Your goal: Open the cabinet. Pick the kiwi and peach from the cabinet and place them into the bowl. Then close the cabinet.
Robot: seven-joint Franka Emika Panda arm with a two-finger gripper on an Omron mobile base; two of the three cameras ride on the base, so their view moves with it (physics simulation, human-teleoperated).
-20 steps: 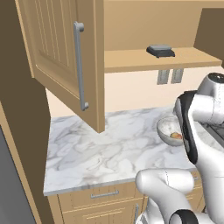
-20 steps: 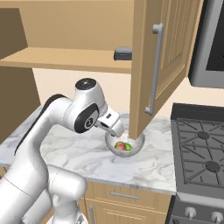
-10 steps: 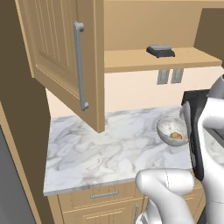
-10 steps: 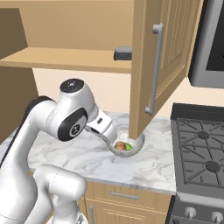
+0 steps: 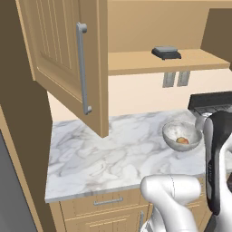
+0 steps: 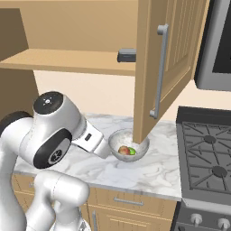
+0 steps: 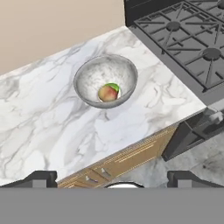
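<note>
Both doors of the cabinet [image 5: 59, 54] [image 6: 173, 58] stand open above the marble counter. Under the right door's lower corner sits the grey speckled bowl [image 6: 118, 140] [image 5: 174, 130] [image 7: 89, 78]. In it the peach [image 7: 106, 93] [image 6: 123, 150] [image 5: 182, 140] and the green kiwi [image 7: 115, 87] [image 6: 132, 151] lie side by side, touching. My gripper [image 7: 113, 177] hangs above the counter's front edge, back from the bowl. It is open, with nothing between its fingertips [image 7: 40, 177].
A flat dark grey block [image 5: 166, 52] [image 6: 127, 55] lies on the cabinet shelf. A gas stove [image 7: 183, 39] [image 6: 207, 153] adjoins the counter [image 5: 104, 154] on the right, a microwave [image 6: 216, 45] above it. Drawers [image 5: 108, 201] run below the counter. Wall outlets [image 5: 176, 79] sit behind the bowl.
My hand has drawn back from over the bowl toward the counter's front. The bowl with both fruits now shows unobstructed. The doors have not moved.
</note>
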